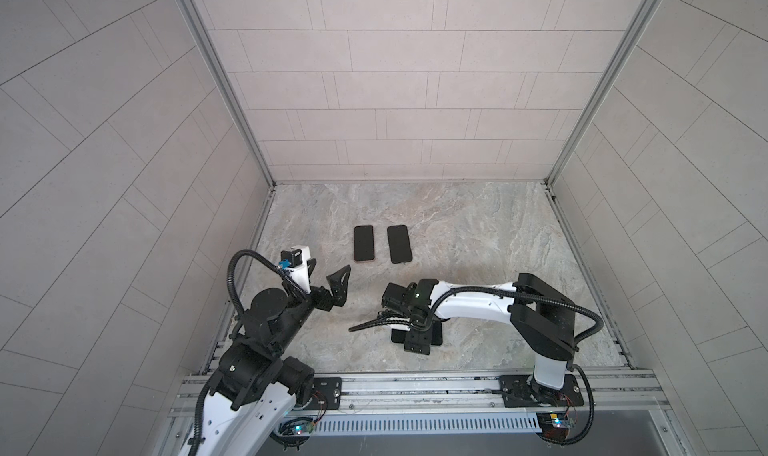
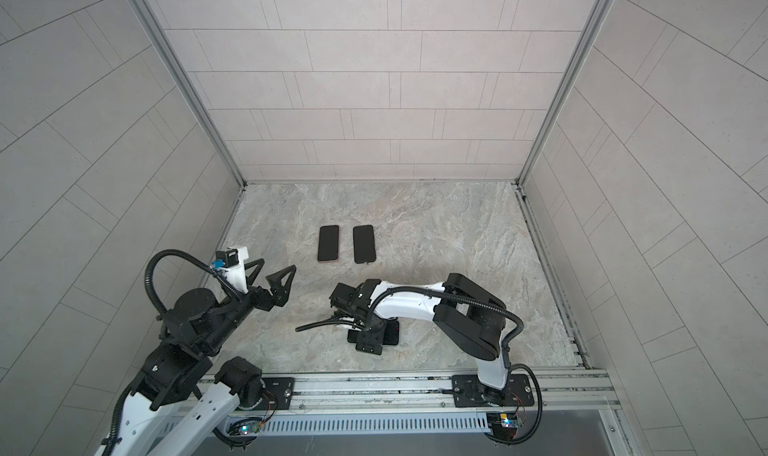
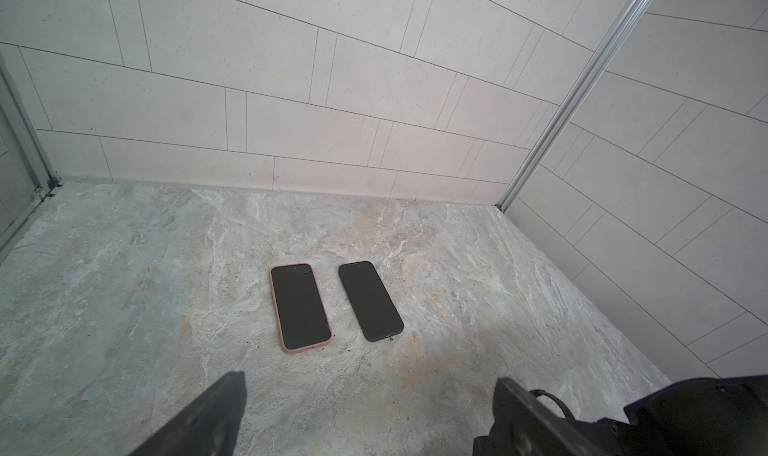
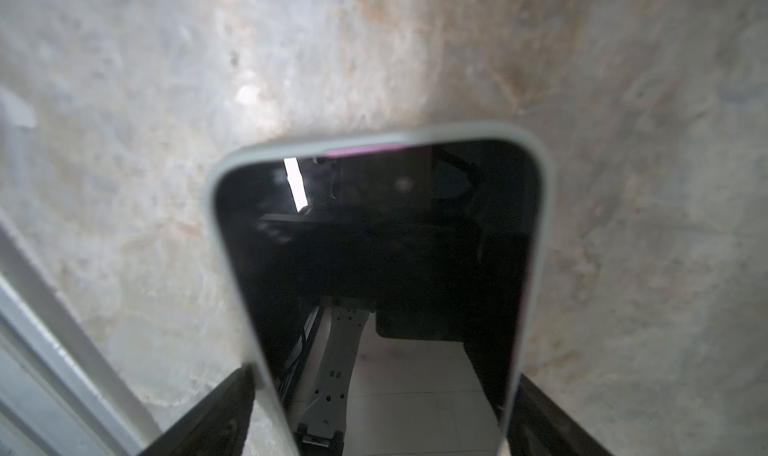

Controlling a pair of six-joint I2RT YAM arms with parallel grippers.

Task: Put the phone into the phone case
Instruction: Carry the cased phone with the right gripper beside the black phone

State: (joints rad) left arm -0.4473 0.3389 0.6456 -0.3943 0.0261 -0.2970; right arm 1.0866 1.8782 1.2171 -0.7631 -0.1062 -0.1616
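Right gripper is sitting around a cased phone
Left gripper is hanging wide open, empty — right one squeezing or not, I cannot tell.

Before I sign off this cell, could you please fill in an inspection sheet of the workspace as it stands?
Surface: marble-look tabletop, no damage seen.
Job's things: pink-cased phone and dark case (filled or empty unclear) lie side by side, apart, mid-table; light-cased phone lies nearer the front.
Clutter: nothing seen.
Grippers: left gripper open, empty, above the table; right gripper straddles the light-cased phone, grip uncertain.
Cables: black hoses loop along both arms, away from the mid-table pair.
Surroundings: tiled walls on three sides; metal rail in front.
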